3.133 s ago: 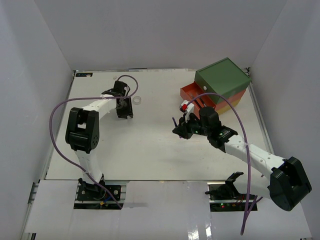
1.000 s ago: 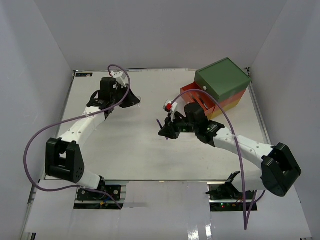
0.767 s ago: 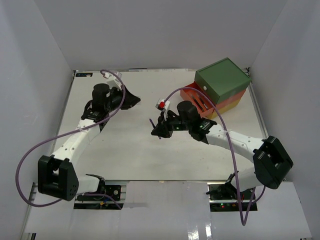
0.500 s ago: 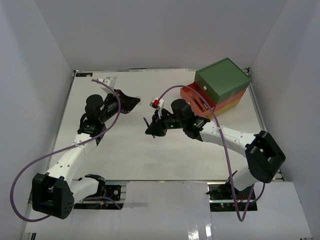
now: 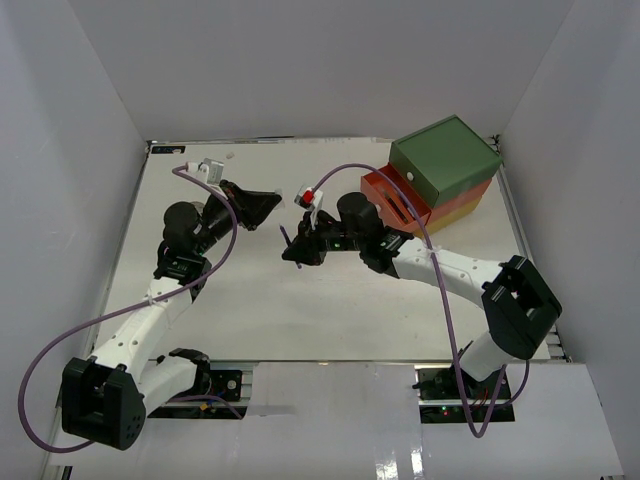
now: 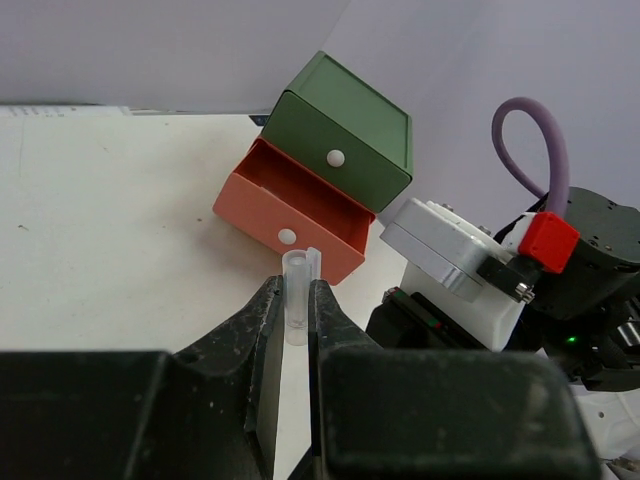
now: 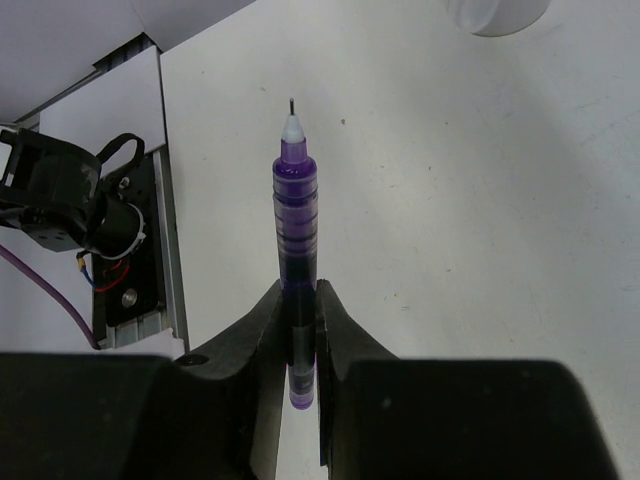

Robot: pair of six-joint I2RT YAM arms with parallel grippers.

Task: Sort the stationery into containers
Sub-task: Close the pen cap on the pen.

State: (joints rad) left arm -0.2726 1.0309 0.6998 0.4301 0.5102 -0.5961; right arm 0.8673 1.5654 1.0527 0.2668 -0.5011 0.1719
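Drawer chest (image 5: 445,160), far right of the table (image 5: 250,310); orange middle drawer (image 6: 290,215) pulled out.
Purple pen (image 7: 295,220), tip bare, clenched in the right jaws over mid-table.
Clear cap (image 6: 296,285), pinched in the left jaws, near the pen.
Risk, as we judge it: slight misalignment jams the tip against the cap rim and twists either piece loose.

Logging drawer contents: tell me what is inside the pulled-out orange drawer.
The orange-red drawer holds a few thin dark pens; their number is unclear. Its rear part is hidden under the green drawer, and the right arm covers its near end.
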